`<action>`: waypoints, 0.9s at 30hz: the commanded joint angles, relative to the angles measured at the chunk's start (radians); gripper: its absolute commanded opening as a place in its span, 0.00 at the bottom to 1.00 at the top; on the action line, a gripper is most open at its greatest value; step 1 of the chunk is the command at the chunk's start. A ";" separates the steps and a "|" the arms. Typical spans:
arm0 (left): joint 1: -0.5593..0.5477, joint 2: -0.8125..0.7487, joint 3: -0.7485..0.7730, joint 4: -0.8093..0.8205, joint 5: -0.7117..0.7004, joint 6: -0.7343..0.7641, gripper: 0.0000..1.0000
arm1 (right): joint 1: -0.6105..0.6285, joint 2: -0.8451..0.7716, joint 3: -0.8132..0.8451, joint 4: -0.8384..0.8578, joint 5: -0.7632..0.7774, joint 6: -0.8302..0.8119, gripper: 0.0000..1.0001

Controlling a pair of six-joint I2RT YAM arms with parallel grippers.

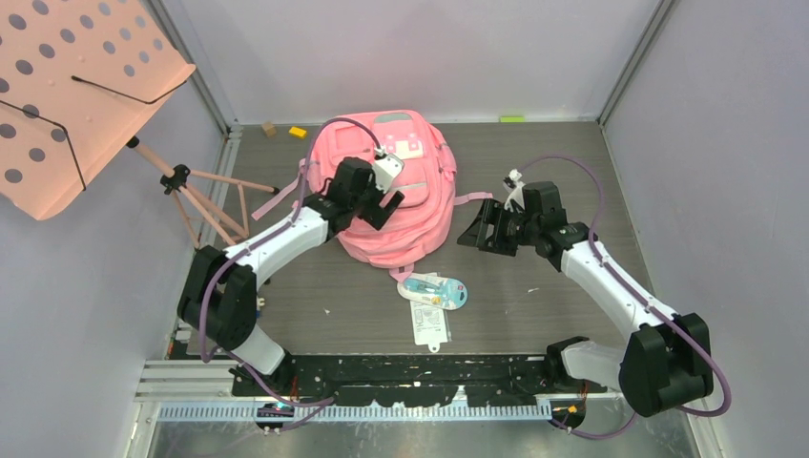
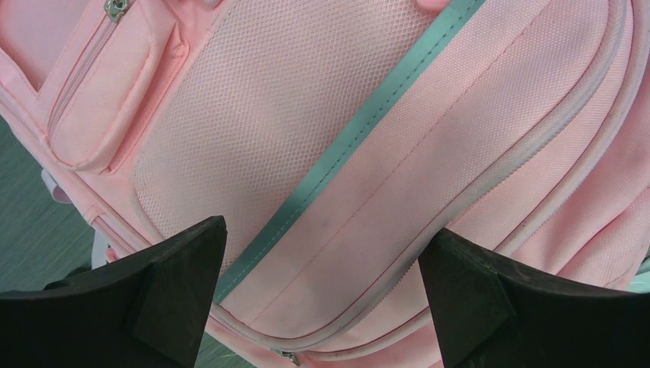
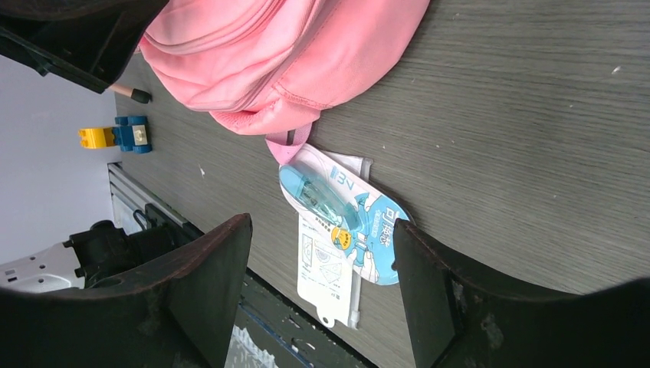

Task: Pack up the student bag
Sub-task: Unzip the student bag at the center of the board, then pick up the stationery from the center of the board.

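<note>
Lying flat at the upper middle of the top view, the large pink fabric backpack rests on the grey wood-grain table. The left gripper hangs over its front, jaws spread wide and empty. The right gripper, at centre right beside the bag, is likewise spread and grasps nothing. A blue-and-white carded packet lies just below the bag.

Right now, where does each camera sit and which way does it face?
Top external: above and behind the arms, looking down at the table; both arms show, left tool over the student bag.
Left wrist: on the left arm, close above the bag's front; that tool's tips show.
Right wrist: on the right arm, facing the bag's edge and a blue package; right tool shows.
Shared: top and right wrist see that package.
</note>
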 commanded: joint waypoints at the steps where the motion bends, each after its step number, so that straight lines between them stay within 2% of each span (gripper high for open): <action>1: 0.069 -0.028 0.079 0.005 0.133 -0.033 0.96 | -0.002 0.013 0.001 -0.002 -0.041 -0.027 0.73; 3: 0.089 -0.018 0.096 -0.015 0.197 -0.046 0.96 | -0.002 0.024 0.003 -0.016 -0.048 -0.038 0.73; 10: 0.090 0.009 0.103 -0.016 0.139 -0.038 0.94 | -0.002 0.062 -0.007 -0.030 -0.085 -0.044 0.70; 12: 0.090 0.005 0.097 -0.008 0.114 -0.040 0.91 | -0.002 0.063 -0.011 -0.027 -0.089 -0.042 0.70; 15: 0.084 -0.010 0.064 0.030 0.056 -0.024 0.79 | -0.002 0.059 -0.019 -0.027 -0.073 -0.047 0.69; 18: 0.058 -0.027 0.029 0.063 0.022 0.014 0.60 | -0.002 0.063 -0.030 -0.035 -0.047 -0.068 0.69; 21: 0.016 -0.050 -0.005 0.092 0.004 0.073 0.46 | -0.002 0.094 -0.040 -0.045 -0.054 -0.074 0.69; 27: -0.073 -0.131 -0.088 0.197 -0.104 0.141 0.06 | 0.000 0.127 -0.101 -0.040 -0.073 -0.059 0.69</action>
